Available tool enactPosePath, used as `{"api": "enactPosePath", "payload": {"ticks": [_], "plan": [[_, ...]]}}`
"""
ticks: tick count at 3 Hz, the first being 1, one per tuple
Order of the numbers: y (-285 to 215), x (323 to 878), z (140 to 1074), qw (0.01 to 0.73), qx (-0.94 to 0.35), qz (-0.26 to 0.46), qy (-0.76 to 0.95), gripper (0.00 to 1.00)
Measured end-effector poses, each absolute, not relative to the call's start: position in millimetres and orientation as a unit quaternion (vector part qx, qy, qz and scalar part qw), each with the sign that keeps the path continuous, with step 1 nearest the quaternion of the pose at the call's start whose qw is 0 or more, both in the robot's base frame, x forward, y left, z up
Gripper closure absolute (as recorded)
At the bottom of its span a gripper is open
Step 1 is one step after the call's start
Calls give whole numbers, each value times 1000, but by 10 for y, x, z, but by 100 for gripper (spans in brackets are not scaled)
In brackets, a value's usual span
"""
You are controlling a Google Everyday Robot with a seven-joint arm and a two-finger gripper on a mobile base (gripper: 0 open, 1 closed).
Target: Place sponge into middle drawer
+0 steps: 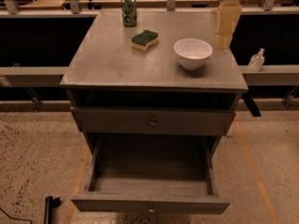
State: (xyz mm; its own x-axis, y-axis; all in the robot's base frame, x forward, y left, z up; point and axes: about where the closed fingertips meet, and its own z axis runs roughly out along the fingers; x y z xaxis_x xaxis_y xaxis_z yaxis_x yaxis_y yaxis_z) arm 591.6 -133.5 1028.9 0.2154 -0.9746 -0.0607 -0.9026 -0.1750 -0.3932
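Note:
The sponge (144,39), dark green on a yellow base, lies flat on the grey cabinet top (112,64), at the back middle. The middle drawer (150,203) is pulled out wide and its inside shows nothing in it. The knobbed drawer front above it (152,122) is shut. My gripper (223,45) hangs point down over the back right of the cabinet top, just right of and behind the white bowl (193,53). It is well to the right of the sponge and holds nothing that I can see.
A green drink can (129,10) stands at the back of the top, behind the sponge. A small clear bottle (256,59) stands on the ledge to the right. A black object (48,208) lies on the floor at the lower left.

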Motion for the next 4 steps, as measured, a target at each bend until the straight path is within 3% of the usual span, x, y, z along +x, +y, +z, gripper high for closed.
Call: {"api": "enactPosePath", "payload": {"ticks": [1, 4], "plan": [[-1339, 5923, 10288, 177, -759, -104, 618, 0], [-800, 6928, 10010, 154, -857, -169, 461, 0]]}}
